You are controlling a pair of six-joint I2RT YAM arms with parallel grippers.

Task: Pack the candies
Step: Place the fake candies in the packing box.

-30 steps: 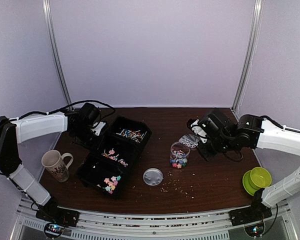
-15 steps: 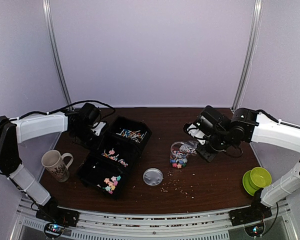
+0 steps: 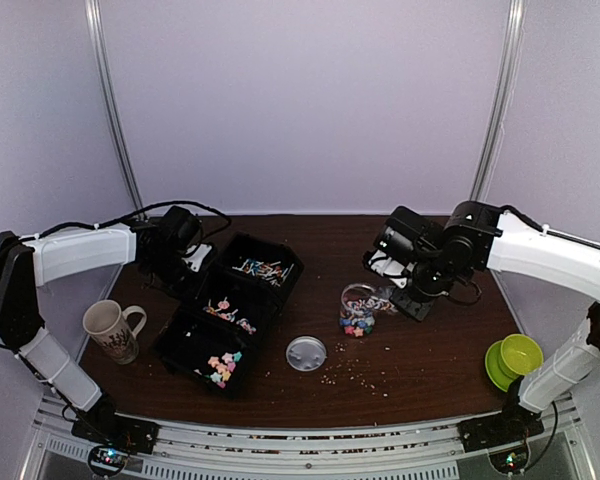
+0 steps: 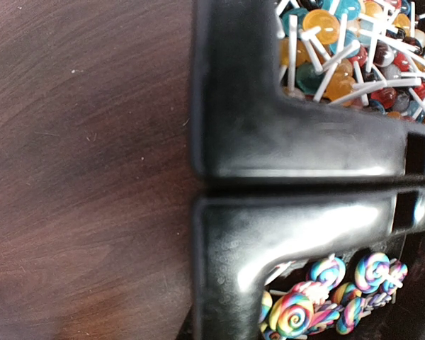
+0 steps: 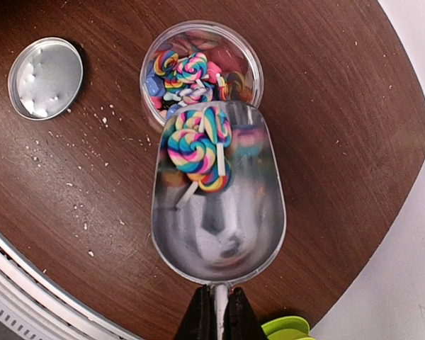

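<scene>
Pale lavender walls [image 3: 300, 100] close in a dark brown wooden table [image 3: 440, 350]. The left arm [image 3: 80, 250] reaches in from the left edge and the right arm [image 3: 550, 255] from the right.

A black tray [image 3: 173, 343] with three compartments lies slantwise left of centre. The left gripper [image 3: 188, 262] sits at the tray's far-left rim with its jaws closed. Whether it pinches the rim cannot be told.

A patterned mug [image 3: 113, 330] stands upright near the left edge, well apart from a green bowl [image 3: 513, 360] at the near right.

The right gripper [image 5: 216, 297] is clamped on the thin handle of a metal scoop [image 5: 219, 219]. The scoop's lip lies over the rim of a clear jar [image 5: 253, 67] at the table's centre. A round metal lid [image 5: 46, 78] lies flat just beside the jar.

The candies [image 5: 196, 149] are spread over several places:
- Swirl lollipops lie at the scoop's front end, right above the jar mouth.
- More sweets [image 5: 184, 67] fill the jar.
- Round lollipops [image 4: 340, 42] fill the tray's far compartment.
- More swirl ones [image 4: 326, 290] lie in the middle compartment.
- Star-shaped sweets [image 3: 221, 367] lie in the near compartment.

Pale crumbs [image 3: 355, 375] dot the wood near the lid.
</scene>
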